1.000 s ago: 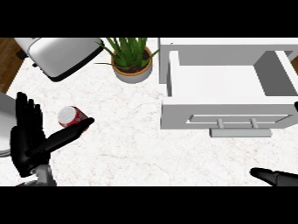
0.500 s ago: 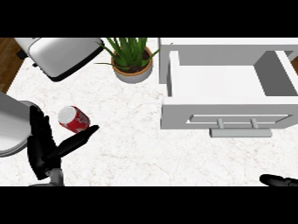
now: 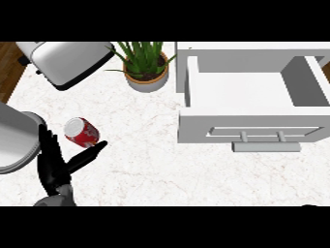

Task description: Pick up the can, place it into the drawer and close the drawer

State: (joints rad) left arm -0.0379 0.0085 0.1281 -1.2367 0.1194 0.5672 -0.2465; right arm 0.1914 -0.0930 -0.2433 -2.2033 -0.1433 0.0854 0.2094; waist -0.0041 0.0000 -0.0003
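The red can point(image 3: 82, 132) with a silver top stands on the white marble counter point(image 3: 160, 169) at the left. My left hand point(image 3: 55, 167) is just below and left of it. Its fingers are straight, pointing up past the can's left side, and the thumb reaches toward the can's lower right without curling round it. The white drawer point(image 3: 257, 127) is pulled open at the right; its inside holds nothing and its handle point(image 3: 267, 146) faces me. Of my right hand only a dark sliver point(image 3: 311, 205) shows at the lower right edge.
A silver toaster point(image 3: 64, 60) lies at the back left. A potted green plant point(image 3: 147, 72) stands between the toaster and the drawer. A large grey rounded shape point(image 3: 3, 135) fills the left edge beside my left hand.
My left hand has moved right and closer to the can, which now sits between fingers and thumb. My right hand has sunk almost out of the lower right edge. The view has not shifted.
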